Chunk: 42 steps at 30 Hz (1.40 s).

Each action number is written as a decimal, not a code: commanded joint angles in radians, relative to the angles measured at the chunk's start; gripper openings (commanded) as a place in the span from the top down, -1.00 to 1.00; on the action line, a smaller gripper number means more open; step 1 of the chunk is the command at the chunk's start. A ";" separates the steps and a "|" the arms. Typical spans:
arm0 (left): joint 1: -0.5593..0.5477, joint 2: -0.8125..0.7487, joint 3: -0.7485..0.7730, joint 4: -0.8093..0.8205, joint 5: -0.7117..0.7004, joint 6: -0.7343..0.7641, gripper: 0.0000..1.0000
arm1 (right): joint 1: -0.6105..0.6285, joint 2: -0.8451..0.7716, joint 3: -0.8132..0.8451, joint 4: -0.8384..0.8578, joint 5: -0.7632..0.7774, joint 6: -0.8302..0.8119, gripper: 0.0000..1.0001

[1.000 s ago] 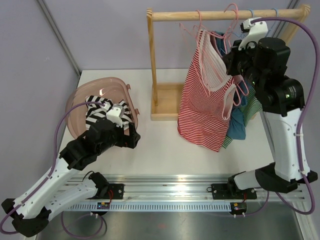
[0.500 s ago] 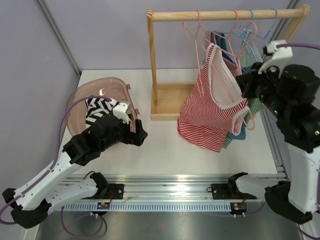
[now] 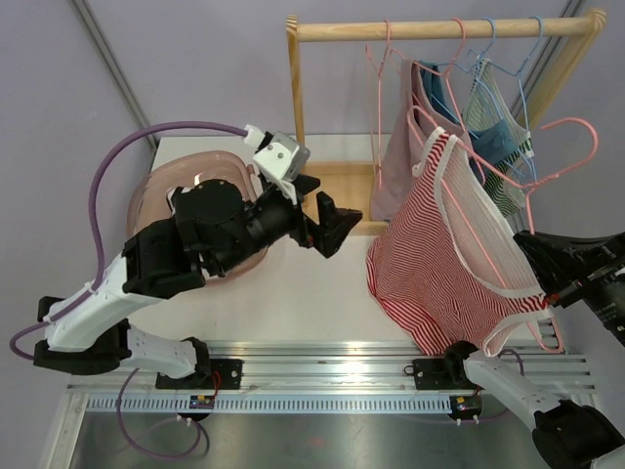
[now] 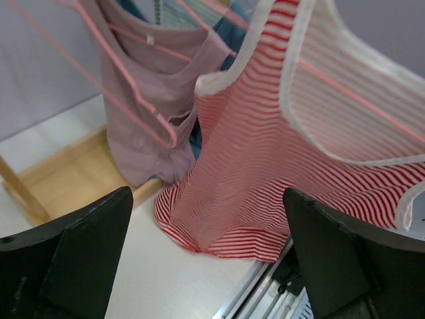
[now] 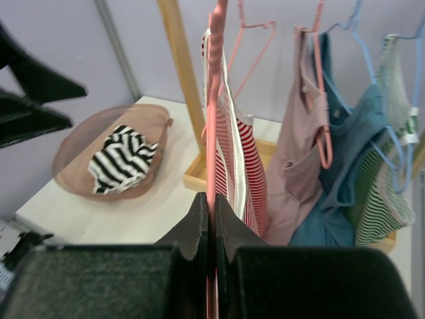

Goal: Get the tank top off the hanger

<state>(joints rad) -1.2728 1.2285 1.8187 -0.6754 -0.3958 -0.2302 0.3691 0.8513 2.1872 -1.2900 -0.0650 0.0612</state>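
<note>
Over the last second I had lifted the pink plastic hanger (image 3: 563,147) off the wooden rail (image 3: 439,29), where it had hung a moment earlier, and drawn it toward the near right corner. My right pincer (image 5: 211,207) was shut tight on a bar of that hanger, with the hook rising above and behind it. The red-and-white striped tank top (image 3: 444,264) was still on the hanger, spread out to the left of that pincer and free of the garments left on the rail.

In the same second my left pincer (image 3: 337,227) had risen from the round pink plastic basket (image 3: 156,200), now behind it, and turned toward the tank top. Its jaws stood fully apart and held nothing, with the striped cloth straight ahead but well apart from them. The straps seemed to sit on both hanger shoulders, though I could not be sure. I judged the carrying-off done and the stripping not begun, as the left pincer had yet to take cloth.
</note>
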 commanded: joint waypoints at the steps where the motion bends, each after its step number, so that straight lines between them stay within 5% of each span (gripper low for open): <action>1: -0.034 0.090 0.094 0.094 -0.074 0.118 -0.98 | 0.013 0.034 -0.015 0.023 -0.160 0.006 1.00; 7: -0.036 0.128 0.042 0.215 -0.057 0.166 -0.98 | 0.039 0.087 -0.018 0.017 -0.243 0.005 1.00; 17: -0.031 0.089 -0.120 0.252 -0.257 0.152 -0.81 | 0.154 0.130 -0.086 0.027 -0.300 -0.027 1.00; 23: 0.018 0.034 -0.208 0.255 -0.256 0.108 -0.02 | 0.163 0.144 -0.104 0.038 -0.292 -0.031 1.00; 24: 0.024 0.028 -0.217 0.254 -0.256 0.103 0.26 | 0.165 0.146 -0.107 0.038 -0.289 -0.034 1.00; 27: 0.056 0.005 -0.240 0.250 -0.252 0.086 0.56 | 0.168 0.153 -0.125 0.047 -0.292 -0.035 1.00; 29: 0.093 -0.006 -0.257 0.241 -0.258 0.060 1.00 | 0.172 0.160 -0.141 0.054 -0.292 -0.037 1.00; 42: 0.426 -0.164 -0.392 0.051 -0.345 -0.245 1.00 | 0.287 0.160 -0.228 0.055 -0.292 -0.118 1.00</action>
<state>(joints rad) -0.9302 1.1084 1.4368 -0.5701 -0.6598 -0.3676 0.6369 1.0298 1.9553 -1.2606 -0.3344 -0.0090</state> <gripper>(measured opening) 0.020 0.036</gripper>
